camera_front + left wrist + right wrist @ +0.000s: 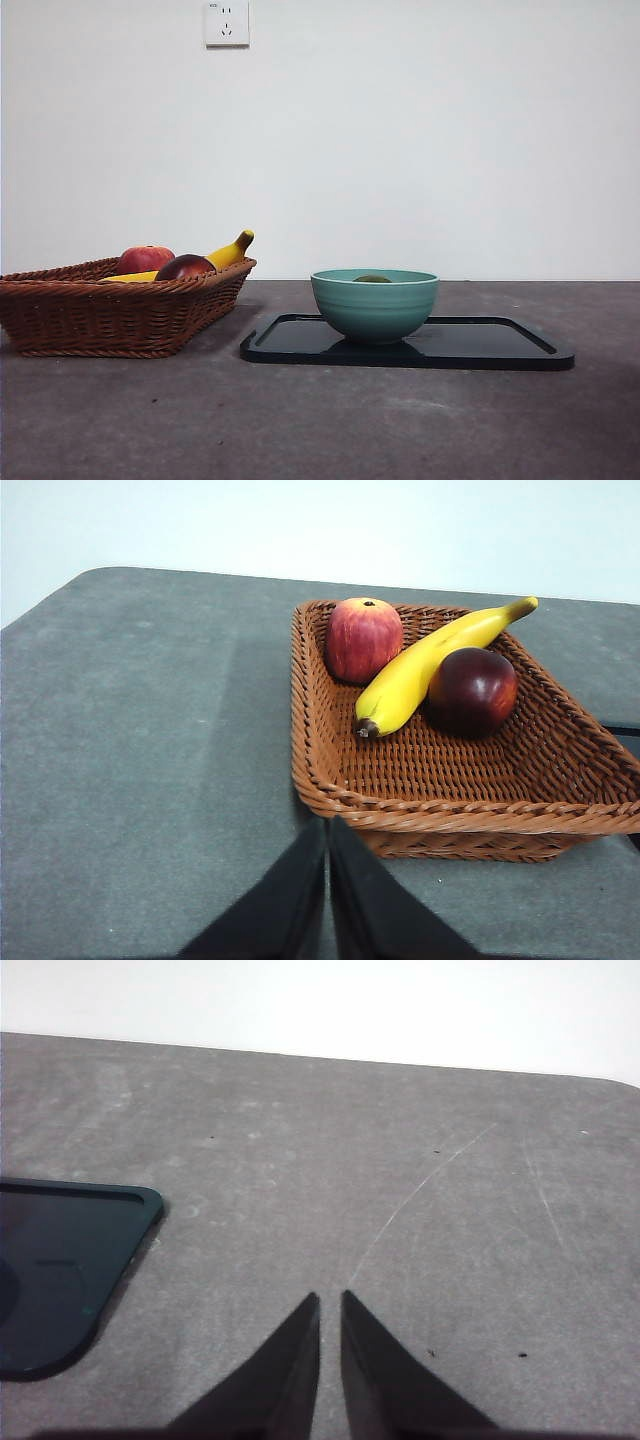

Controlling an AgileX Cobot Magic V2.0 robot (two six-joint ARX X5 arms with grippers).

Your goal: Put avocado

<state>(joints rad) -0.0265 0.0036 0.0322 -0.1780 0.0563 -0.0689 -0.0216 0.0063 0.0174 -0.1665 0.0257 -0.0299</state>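
The avocado (372, 279) lies inside a teal bowl (374, 305); only its dull green top shows above the rim in the front view. The bowl stands on a black tray (500, 345). My left gripper (327, 825) is shut and empty, held above the table in front of the wicker basket (330, 780). My right gripper (330, 1298) is shut and empty, over bare table beside a corner of the black tray (70, 1260). Neither arm shows in the front view.
The wicker basket (100, 315) stands left of the tray and holds a red apple (363, 638), a banana (430, 660) and a dark reddish-purple fruit (472, 690). A wall socket (226, 22) is on the back wall.
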